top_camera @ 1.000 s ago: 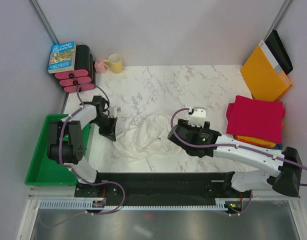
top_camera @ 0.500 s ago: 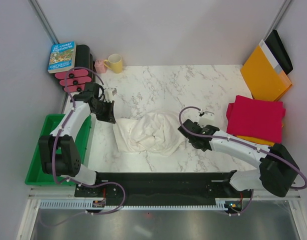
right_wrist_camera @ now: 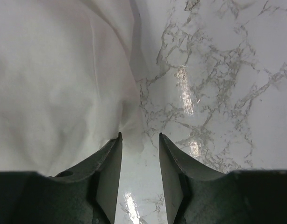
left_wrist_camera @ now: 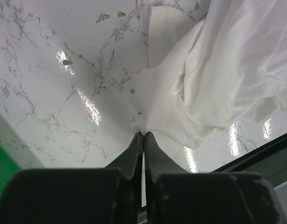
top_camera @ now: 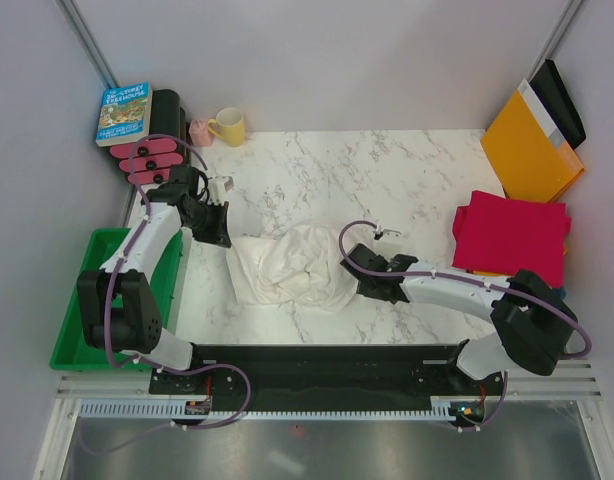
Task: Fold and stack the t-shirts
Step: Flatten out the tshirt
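The white t-shirt (top_camera: 292, 268) is seen bunched and heavily wrinkled near the middle of the marbled tabletop (top_camera: 387, 170). It is not yet spread flat, and no sleeve or collar can be told apart in the heap. Its long axis is judged to run roughly from 10 o'clock to 4 o'clock in the overhead view.

At the 10 o'clock end, a drawn-out corner of the cloth is pinched by the left gripper (left_wrist_camera: 143, 136), whose jaws are closed on it with no gap visible. At the 4 o'clock end, the right gripper (right_wrist_camera: 139, 140) is set low at the hem, pointing toward 9 o'clock. Its jaws are held apart and bare table shows between them. The cloth edge lies just at the tip of one finger, and no grasp can be made out there. The shirt therefore lies between the two grippers, and the free end is nearer the right one.

Further out toward 3 o'clock, well apart from the white shirt, a folded red shirt (top_camera: 512, 238) is stacked on an orange shirt (top_camera: 502, 282). Beyond that stack, at about 1 o'clock, an orange-yellow envelope (top_camera: 532, 150) is propped.
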Robot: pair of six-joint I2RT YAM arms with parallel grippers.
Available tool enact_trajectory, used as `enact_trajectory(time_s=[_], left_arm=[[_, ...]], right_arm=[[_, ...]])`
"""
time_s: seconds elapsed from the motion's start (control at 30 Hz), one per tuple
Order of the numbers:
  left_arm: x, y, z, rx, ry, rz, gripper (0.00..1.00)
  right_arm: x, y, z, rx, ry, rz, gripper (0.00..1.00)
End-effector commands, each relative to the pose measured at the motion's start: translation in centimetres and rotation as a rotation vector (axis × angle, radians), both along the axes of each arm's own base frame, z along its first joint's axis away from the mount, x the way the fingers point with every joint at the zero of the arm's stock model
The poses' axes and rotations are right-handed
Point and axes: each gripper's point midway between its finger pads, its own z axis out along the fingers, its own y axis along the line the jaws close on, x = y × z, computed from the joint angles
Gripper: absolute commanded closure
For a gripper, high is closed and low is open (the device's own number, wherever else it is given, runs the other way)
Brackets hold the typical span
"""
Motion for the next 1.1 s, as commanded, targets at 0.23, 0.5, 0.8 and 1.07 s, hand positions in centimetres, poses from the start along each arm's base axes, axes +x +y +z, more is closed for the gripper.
enact_trajectory(time_s=[0.23, 0.5, 0.8, 1.07], left_arm=[[-0.1, -0.1, 0.5, -0.011, -0.005, 0.02, 0.98], [-0.2, 0.2, 0.5, 0.003, -0.01, 0.017, 0.98], [2.5, 2.7, 4.8, -0.002, -0.141, 0.106, 0.98], [8.0, 9.6, 26.6, -0.079, -0.593, 0.285, 0.98]], right_arm=[[-1.4, 1.4, -2.2, 0.023, 0.053, 0.024, 0.55], [-3.3, 0.2, -5.0, -0.014, 0.152, -0.026, 1.0], [3.5, -1.4, 9.0, -0.093, -0.208, -0.075, 1.0], [10.3, -9.4, 40.0, -0.119, -0.724, -0.234, 1.0]])
